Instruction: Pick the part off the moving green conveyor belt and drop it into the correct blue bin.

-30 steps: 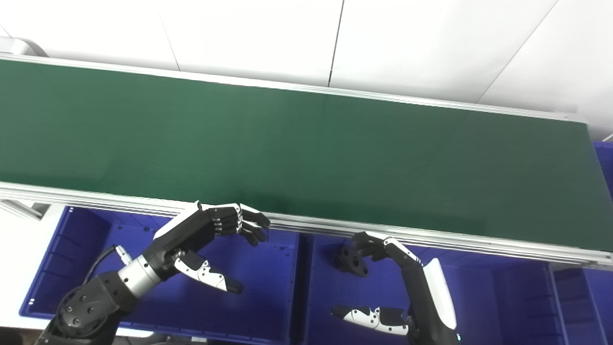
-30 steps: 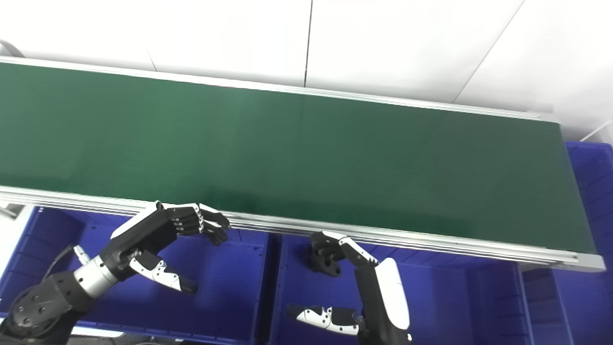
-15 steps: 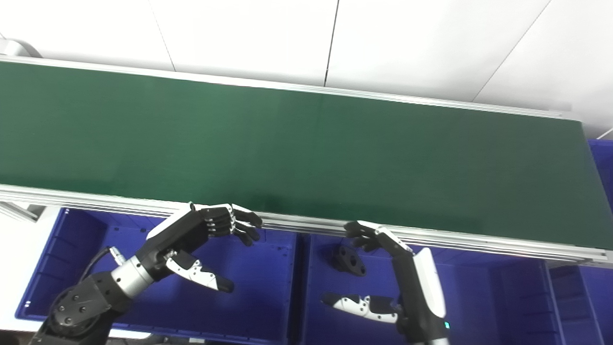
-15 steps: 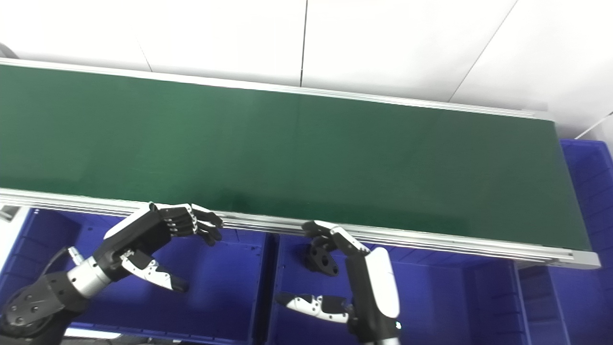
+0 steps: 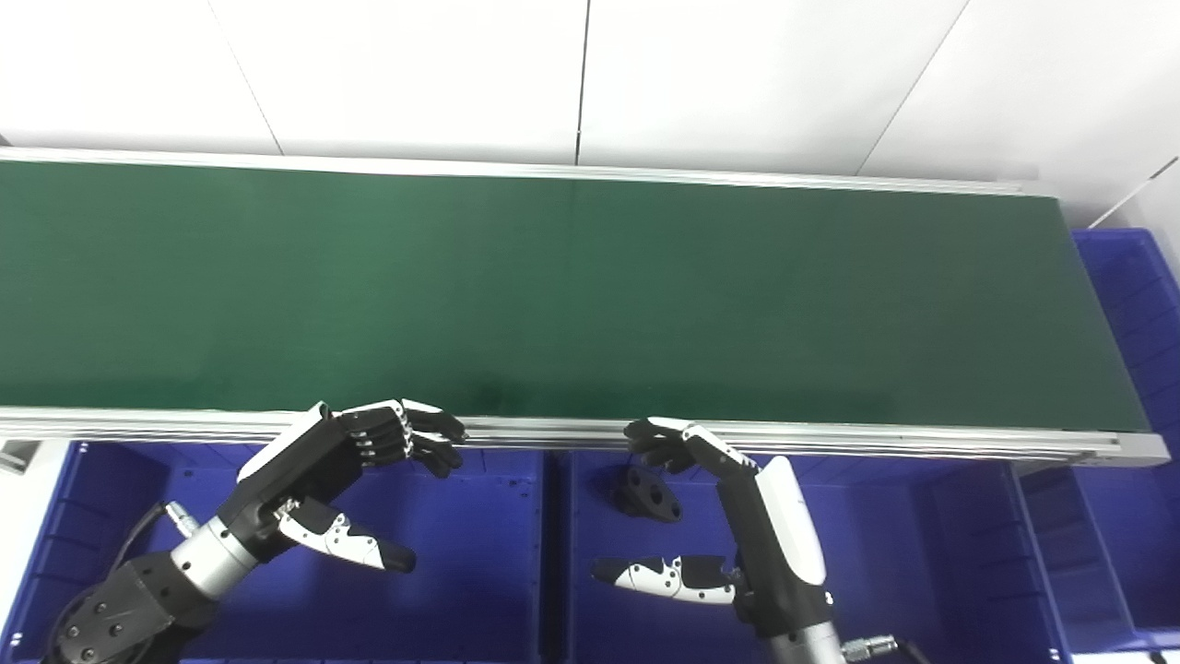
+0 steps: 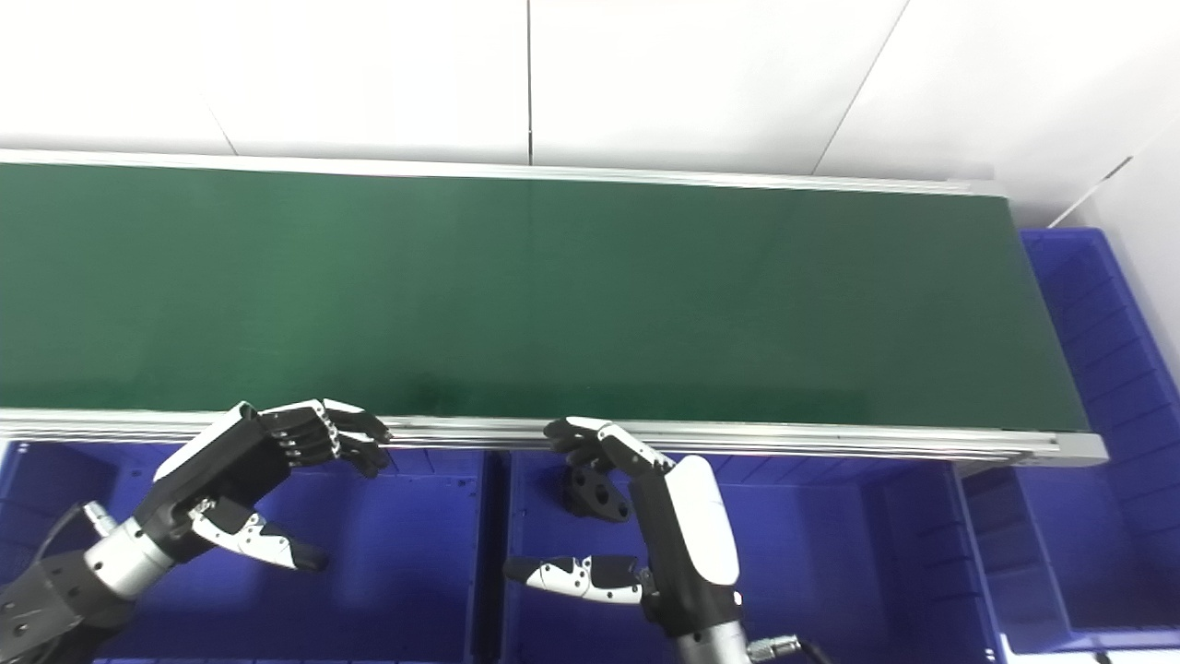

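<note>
Green conveyor belt: laid across the scene from 9 o'clock to 3 o'clock, bordered by an aluminium rail along its near edge. No part is seen on its surface.

Part: dark, flanged, with a centre hole; found lying on the floor of the middle blue bin, near that bin's far wall, just below the rail.

Right hand: held over the middle blue bin, fingers curled loosely at the rail, thumb spread wide toward 9 o'clock. Nothing is grasped; the part is seen just at 7 o'clock of the fingertips, apart from them.

Left hand: held over the left blue bin, fingers bent toward the rail, thumb extended toward 4 o'clock. Nothing is held.

A further blue bin is placed at the belt's 3 o'clock end.
</note>
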### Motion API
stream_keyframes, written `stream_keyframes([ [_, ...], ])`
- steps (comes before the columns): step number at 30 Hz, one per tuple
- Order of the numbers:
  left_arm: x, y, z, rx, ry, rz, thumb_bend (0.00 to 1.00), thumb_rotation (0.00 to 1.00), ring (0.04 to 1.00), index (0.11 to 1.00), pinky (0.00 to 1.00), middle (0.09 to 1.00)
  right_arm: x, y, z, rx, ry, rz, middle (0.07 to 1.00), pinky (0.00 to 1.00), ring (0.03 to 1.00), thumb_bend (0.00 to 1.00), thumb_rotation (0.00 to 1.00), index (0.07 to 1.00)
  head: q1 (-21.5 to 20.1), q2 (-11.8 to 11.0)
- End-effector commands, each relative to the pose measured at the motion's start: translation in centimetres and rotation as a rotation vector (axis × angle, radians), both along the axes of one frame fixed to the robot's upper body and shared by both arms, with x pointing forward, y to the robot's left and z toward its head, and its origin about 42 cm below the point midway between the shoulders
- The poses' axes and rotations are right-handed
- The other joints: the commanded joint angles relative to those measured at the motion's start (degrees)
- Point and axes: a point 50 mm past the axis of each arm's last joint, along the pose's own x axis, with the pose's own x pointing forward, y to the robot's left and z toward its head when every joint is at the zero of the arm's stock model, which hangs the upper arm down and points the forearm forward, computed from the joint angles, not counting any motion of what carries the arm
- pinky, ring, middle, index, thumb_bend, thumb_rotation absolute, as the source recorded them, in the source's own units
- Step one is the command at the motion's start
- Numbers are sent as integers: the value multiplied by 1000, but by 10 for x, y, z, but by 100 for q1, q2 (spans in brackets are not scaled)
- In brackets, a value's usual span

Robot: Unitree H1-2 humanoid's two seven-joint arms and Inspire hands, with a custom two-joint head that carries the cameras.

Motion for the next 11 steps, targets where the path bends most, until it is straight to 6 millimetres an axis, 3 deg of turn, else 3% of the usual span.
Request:
stream_keyframes([
  [1,7,17,7,-13,-31,-9,735,18,683,728,626,760,4,12,5,25,-41,-5,665,601,626,804,212,700,-50,-15],
  [7,6,23,7,-30,7,-12,704,2,713,742,666,780,9,18,5,42,-43,-1,672,601,626,811,199,703,344,118],
  [11,7,23,9,-10,-29,-6,719,8,688,734,643,765,7,16,5,31,-46,-6,668,607,626,805,203,700,271,101],
])
